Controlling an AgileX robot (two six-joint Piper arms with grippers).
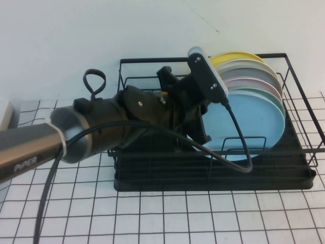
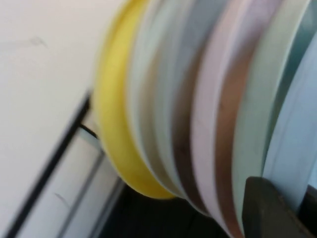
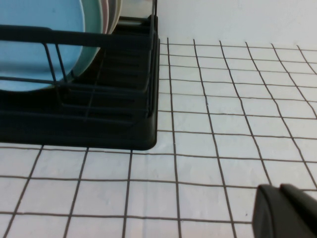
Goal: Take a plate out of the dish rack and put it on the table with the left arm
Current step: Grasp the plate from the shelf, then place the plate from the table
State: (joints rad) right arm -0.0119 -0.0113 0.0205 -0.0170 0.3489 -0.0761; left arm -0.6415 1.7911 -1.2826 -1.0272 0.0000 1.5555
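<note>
Tabletop: flat white surface with a thin black square grid, filling the lower half of the high view.

Dish rack: large black wire rack on a black tray base, standing on the tabletop toward 2 o'clock from the view's centre. A row of plates stands on edge between its dividers.

Left arm: grey-and-black, lettered "PiPER", entering from 9 o'clock and reaching over the rack's left half, a black cable looping down from its white-capped camera.

Light sky-blue plate: foremost in the row, upright in the rack, nearest the camera, at 3 o'clock from the arm's wrist.

Mint-green plate: directly behind the blue one, rim only showing.

Yellow plate: rearmost in the row, at 12 o'clock of the stack.

Left end effector: at the blue plate's left edge; in its wrist view one dark fingertip sits against the plate rims. Whether it is released or clenched cannot be told.

Right end effector: low over bare tabletop, apart from the rack; released or clenched, cannot be told.
</note>
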